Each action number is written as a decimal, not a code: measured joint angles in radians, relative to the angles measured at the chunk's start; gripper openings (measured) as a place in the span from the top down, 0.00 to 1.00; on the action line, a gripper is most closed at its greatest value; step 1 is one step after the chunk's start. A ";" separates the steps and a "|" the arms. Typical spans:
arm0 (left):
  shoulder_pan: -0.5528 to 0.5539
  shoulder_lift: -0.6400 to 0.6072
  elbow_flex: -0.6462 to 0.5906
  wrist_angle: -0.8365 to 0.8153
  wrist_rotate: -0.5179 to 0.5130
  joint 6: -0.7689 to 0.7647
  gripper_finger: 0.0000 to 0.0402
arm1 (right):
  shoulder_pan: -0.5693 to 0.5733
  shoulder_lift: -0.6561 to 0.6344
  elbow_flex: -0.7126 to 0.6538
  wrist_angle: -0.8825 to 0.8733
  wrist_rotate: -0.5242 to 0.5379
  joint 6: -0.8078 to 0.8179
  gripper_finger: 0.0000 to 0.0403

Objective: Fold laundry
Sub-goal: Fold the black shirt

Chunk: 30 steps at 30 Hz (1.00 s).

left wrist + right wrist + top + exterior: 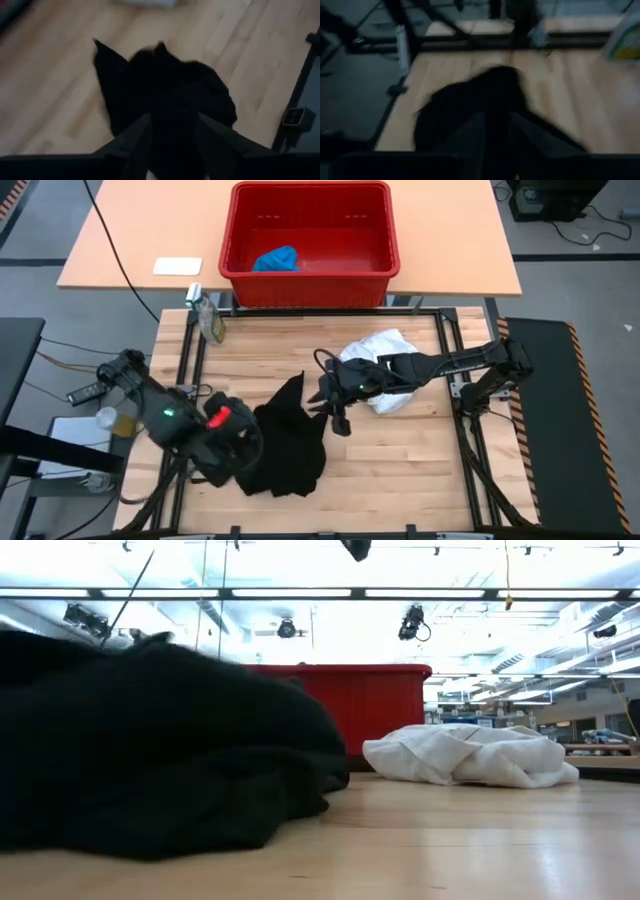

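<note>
The large black garment [287,442] lies crumpled on the wooden table, left of the middle; in the low view it is a dark heap [150,750]. The white garment [385,360] lies bunched to its far right, partly under my right arm [470,755]. The blue garment [277,258] lies inside the red basket. My left gripper [172,142] hangs open over the black garment's left part [235,442]. My right gripper [497,132] stands a little open, above the garment's right edge [337,420].
The red basket [310,280] stands on the orange table beyond the far edge. A spray bottle [208,315] stands at the far left corner, and a white card [177,266] lies past it. Black frame rails [448,350] run along the table's sides. Bare wood [400,470] shows near right.
</note>
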<state>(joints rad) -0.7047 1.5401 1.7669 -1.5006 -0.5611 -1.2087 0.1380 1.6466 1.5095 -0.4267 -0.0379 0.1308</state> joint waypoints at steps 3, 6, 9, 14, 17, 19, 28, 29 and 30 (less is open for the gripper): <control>0.024 0.012 0.000 0.000 0.040 -0.023 0.59 | 0.002 0.000 -0.013 -0.076 -0.018 0.029 0.68; 0.022 0.023 0.000 0.038 0.040 0.007 0.59 | 0.009 0.004 -0.026 -0.093 -0.018 0.026 0.63; 0.098 0.041 -0.011 0.029 0.082 0.014 0.59 | 0.011 0.003 -0.038 -0.057 -0.018 0.024 0.61; 0.263 0.064 -0.104 0.154 0.249 0.083 0.62 | -0.015 -0.006 -0.038 0.034 -0.066 0.051 0.61; 0.295 0.059 -0.174 0.331 0.240 0.249 0.63 | -0.032 -0.035 -0.038 0.039 -0.072 0.068 0.62; 0.305 0.043 -0.237 0.435 0.241 0.342 0.64 | -0.042 -0.053 -0.038 0.018 -0.062 0.067 0.62; 0.400 -0.141 -0.586 0.593 0.382 0.254 0.65 | -0.062 -0.097 -0.038 -0.132 -0.052 0.070 0.62; 0.417 -0.163 -0.613 0.598 0.398 0.206 0.65 | -0.057 -0.097 -0.042 -0.128 -0.050 0.070 0.62; 0.431 -0.188 -0.639 0.614 0.406 0.159 0.65 | -0.054 -0.097 -0.048 -0.128 -0.046 0.069 0.62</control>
<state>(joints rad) -0.2734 1.3523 1.1281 -0.8869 -0.1549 -1.0496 0.0843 1.5501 1.4617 -0.5543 -0.0836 0.2001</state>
